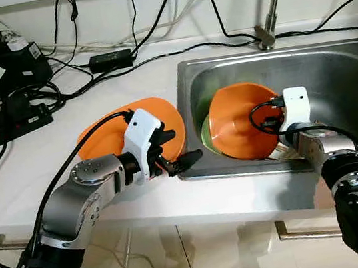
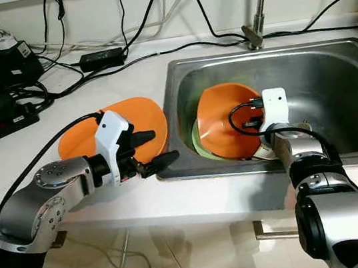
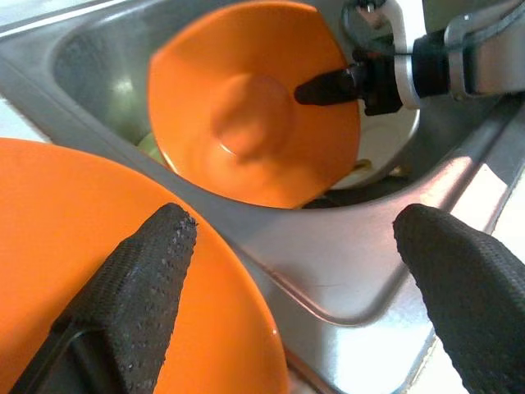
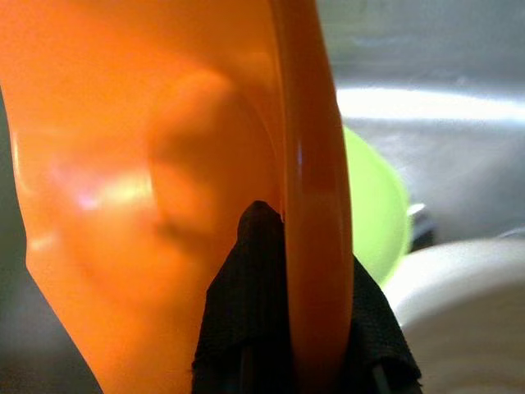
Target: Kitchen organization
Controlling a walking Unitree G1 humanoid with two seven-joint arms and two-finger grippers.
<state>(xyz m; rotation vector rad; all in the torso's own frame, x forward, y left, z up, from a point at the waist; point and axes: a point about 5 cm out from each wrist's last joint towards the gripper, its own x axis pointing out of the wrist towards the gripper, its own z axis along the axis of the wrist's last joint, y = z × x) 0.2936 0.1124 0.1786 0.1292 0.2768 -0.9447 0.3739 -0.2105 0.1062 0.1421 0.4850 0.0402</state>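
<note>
Centre-left, the left gripper (image 1: 180,148) hovers wide open, holding nothing, over the orange plate (image 1: 108,132) on the counter (image 1: 46,147). Centre frame, in the sink (image 1: 330,61), the right gripper (image 4: 299,328) pinches the tilted orange bowl (image 1: 241,119) by its rim. Best lifted slowly, clear of the green bowl (image 4: 373,205) behind.

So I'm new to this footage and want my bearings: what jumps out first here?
Two bright orange plates stand out. One orange plate is tilted up inside the steel sink, its rim pinched by the right gripper, with a green dish behind it. The other orange plate lies flat on the white counter left of the sink, the open left gripper hovering over its edge.
</note>
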